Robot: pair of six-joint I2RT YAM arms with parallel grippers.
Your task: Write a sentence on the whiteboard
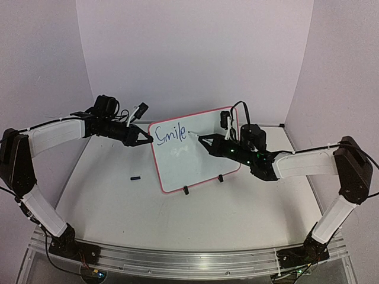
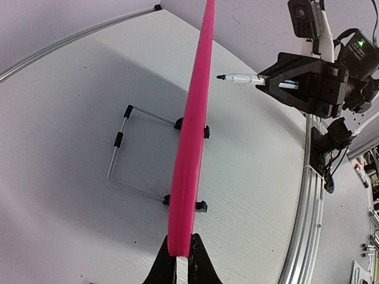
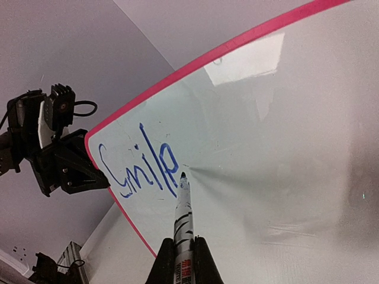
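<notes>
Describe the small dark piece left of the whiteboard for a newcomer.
Start at the red-framed whiteboard mid-table. Left of its lower-left corner, a tiny dark piece lies on the tabletop. Unlike the board's black feet, it sits apart.

The red-framed rectangular whiteboard point(image 1: 198, 163) stands upright mid-surface, barring the way front to back. Left fingers point(image 2: 161, 269) clamp its left edge; right fingers point(image 3: 161, 269) with a white-barrelled marker point(image 3: 182, 207) crowd its face. A grey wire stand point(image 2: 115, 160) occupies the white surface point(image 1: 112, 207) behind; a small black piece point(image 1: 135, 177) lies front-left.
</notes>
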